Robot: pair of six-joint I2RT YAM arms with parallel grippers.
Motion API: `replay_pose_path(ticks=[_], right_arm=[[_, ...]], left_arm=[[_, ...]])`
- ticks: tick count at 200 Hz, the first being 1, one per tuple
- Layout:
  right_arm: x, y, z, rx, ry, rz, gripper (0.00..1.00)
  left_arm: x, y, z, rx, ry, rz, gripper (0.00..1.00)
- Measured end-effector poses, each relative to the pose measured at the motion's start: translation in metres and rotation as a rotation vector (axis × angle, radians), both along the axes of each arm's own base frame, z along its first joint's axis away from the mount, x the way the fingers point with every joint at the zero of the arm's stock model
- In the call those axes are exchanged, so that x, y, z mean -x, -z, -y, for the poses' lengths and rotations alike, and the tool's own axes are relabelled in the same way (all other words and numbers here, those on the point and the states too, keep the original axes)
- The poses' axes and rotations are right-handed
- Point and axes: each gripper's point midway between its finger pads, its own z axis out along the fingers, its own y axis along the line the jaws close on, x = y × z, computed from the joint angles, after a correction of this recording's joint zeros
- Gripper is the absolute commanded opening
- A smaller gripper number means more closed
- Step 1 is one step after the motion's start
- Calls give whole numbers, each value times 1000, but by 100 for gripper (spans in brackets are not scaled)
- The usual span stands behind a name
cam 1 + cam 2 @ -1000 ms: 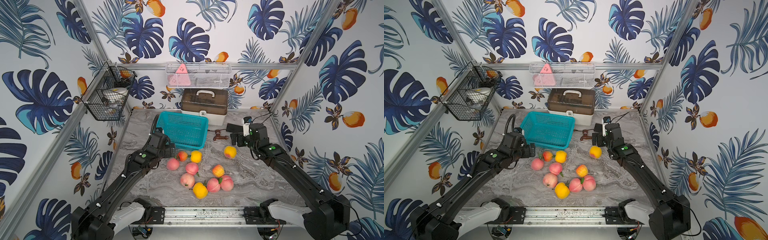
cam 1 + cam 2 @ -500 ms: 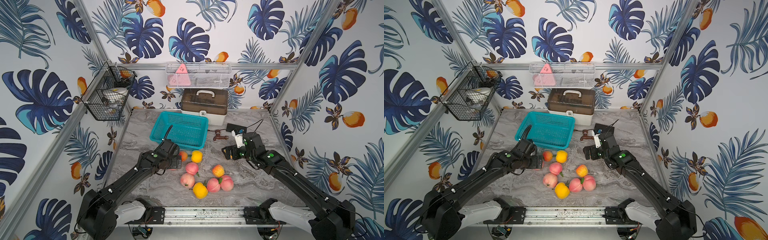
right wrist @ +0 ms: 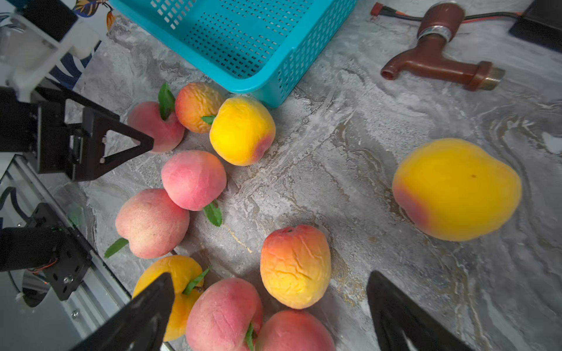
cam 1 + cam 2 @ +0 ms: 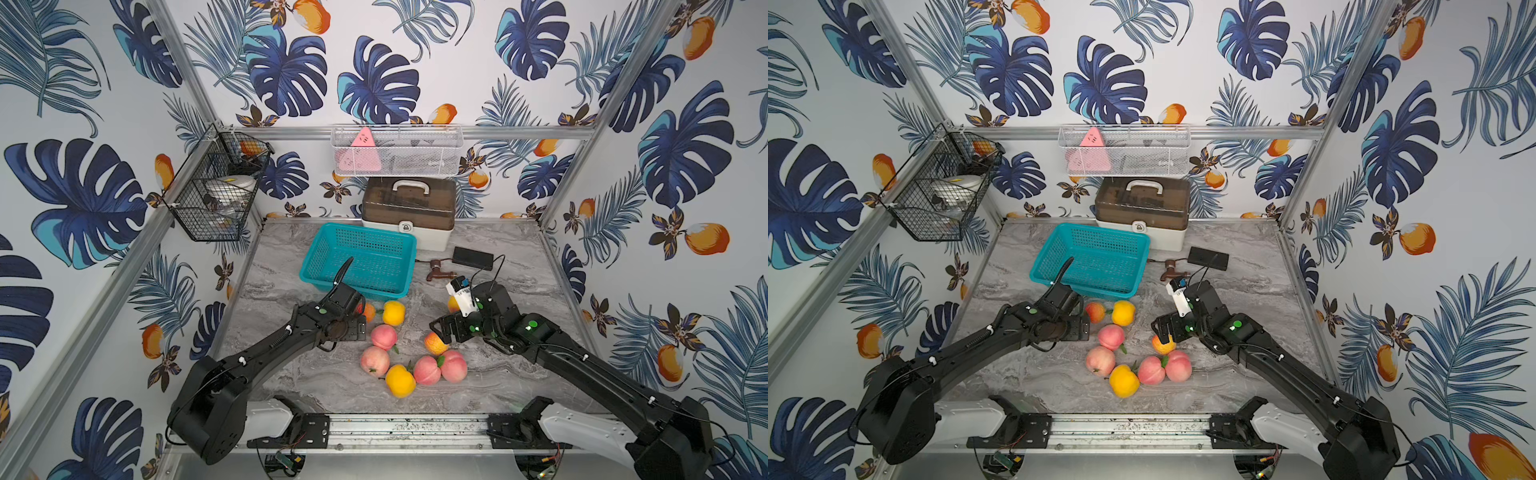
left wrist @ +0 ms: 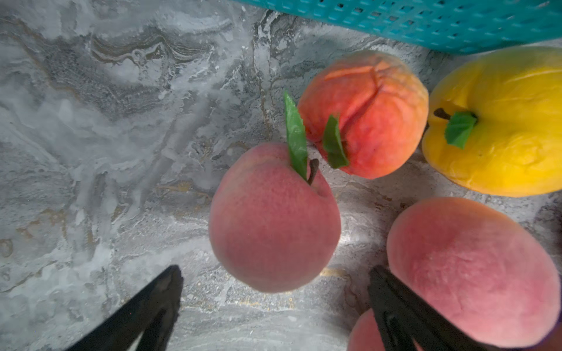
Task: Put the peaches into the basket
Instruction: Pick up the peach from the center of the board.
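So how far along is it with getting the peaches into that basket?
Done: nothing; the teal perforated plastic basket is empty. In hand: nothing gripped; the left end effector is open, facing a fuzzy pink peach, and the right end effector is open over a wrinkled orange peach. Left: all ten toy peaches lie on the grey marble table.

Yellow peach (image 4: 452, 304) mostly hidden behind right arm (image 4: 494, 303), teal basket (image 5: 425, 24) cropped in left wrist view

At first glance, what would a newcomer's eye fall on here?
Bright peaches lie clustered on the marble table before an empty teal basket. The left claw and right claw hover open over them. Bold blue leaf wallpaper covers every wall.
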Motion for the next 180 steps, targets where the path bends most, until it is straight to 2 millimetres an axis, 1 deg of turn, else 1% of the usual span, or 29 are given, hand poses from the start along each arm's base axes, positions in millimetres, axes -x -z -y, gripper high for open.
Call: replay_pose_path(ticks=[34,60,79,95,114,126,147,168,180], right_arm=[[5,0,-7,-5,-31,-1,100],[5,-4,-8,-13,-31,9,100],[5,-7,-8,-21,-30,16,100],[3,-11,-9,-24,-27,23,100],[-1,-21,-12,-34,-27,37,100],[-3,-21,-13,-31,-25,37,100],[-5,-20,-15,-27,-26,31,100],[-5,-18,-16,-26,-28,26,100],[-5,-18,-16,-26,-29,25,100]], left_arm=[[-8,5,4,-8,-1,-5,99],[-15,6,4,-19,-5,3,99],[-16,11,4,-37,12,-11,99],[-16,16,4,-46,14,-26,99],[-16,19,4,-52,14,-34,99],[-16,21,4,-56,14,-38,99],[-16,25,3,-62,14,-47,94],[-17,27,3,-69,15,-45,91],[-18,28,3,-71,14,-46,88]])
